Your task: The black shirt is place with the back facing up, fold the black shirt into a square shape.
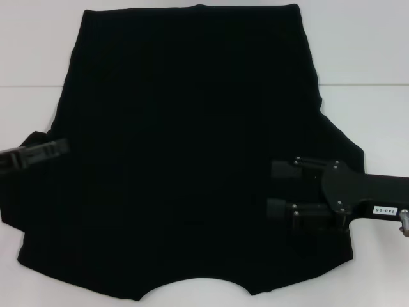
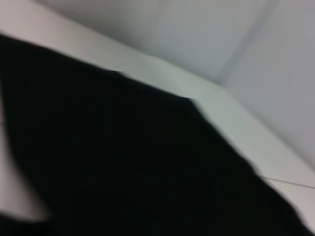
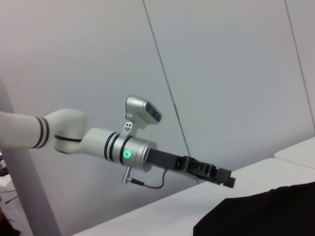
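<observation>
nearest to me in the head view i saw the curved neckline of the black shirt (image 1: 192,160), cut into the hem closest to the robot, so the garment lay with its collar end toward me and its straight bottom edge far out on the white table (image 1: 370,109). the shirt was spread flat and took up most of the surface, its far edge running almost straight across.

a little farther in, on my right, the right gripper (image 1: 276,190) reached in sideways over the shirt's right side, near the sleeve. its two black fingers (image 1: 291,169) stood apart, one above the other in the picture, with cloth showing between them, and i could not tell whether they touched the fabric or hung just over it.

on my left, the left gripper (image 1: 61,146) came in level at the shirt's left edge by the bunched left sleeve. i could not tell how its fingers stood. the right wrist view showed that same left gripper (image 3: 224,176) on its white arm (image 3: 74,135), low over the table beside the shirt (image 3: 266,211).

the left wrist view gave me only blurred black cloth (image 2: 123,162) on the table, with the grey wall (image 2: 221,34) beyond.
</observation>
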Robot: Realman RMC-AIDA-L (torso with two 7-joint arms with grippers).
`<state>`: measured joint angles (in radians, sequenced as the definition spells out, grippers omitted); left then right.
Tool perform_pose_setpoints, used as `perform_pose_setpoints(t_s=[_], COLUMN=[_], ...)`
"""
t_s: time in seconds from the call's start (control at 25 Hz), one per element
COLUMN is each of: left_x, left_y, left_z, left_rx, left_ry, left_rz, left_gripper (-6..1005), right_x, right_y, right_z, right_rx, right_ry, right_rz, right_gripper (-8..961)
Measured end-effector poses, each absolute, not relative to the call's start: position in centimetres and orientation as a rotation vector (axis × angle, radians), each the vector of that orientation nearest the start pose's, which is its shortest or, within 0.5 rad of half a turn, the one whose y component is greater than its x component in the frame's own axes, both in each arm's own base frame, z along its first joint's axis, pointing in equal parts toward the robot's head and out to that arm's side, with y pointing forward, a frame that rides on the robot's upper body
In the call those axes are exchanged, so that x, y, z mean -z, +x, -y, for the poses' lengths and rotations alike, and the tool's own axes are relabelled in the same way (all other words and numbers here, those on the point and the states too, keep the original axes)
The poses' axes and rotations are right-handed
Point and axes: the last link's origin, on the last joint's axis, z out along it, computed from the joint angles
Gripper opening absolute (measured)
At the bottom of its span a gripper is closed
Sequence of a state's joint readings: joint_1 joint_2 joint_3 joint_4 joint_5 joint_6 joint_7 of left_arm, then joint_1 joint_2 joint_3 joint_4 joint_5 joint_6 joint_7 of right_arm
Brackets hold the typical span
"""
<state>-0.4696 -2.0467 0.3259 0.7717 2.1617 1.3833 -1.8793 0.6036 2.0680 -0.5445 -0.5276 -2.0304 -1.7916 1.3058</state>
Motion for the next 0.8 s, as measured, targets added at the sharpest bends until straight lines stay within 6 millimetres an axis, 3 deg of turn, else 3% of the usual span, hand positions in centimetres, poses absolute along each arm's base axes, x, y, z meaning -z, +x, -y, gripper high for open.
perform_pose_setpoints(t_s=[0.32, 0.8], left_x=[-9.3, -8.4], left_y=[-37.8, -38.8], left_z=[-34.5, -35.7], left_rx=[0.560, 0.401], left_ry=[-1.770, -1.704], left_rz=[1.428, 1.439], left_gripper=[907, 907], right_x=[0.1, 0.3], right_y=[22.7, 22.4], right_z=[-32.1, -32.3], right_rx=[-1.037, -1.045], right_ry=[-2.833, -2.835], right_rz=[-0.529, -0.535], right_gripper=[885, 884])
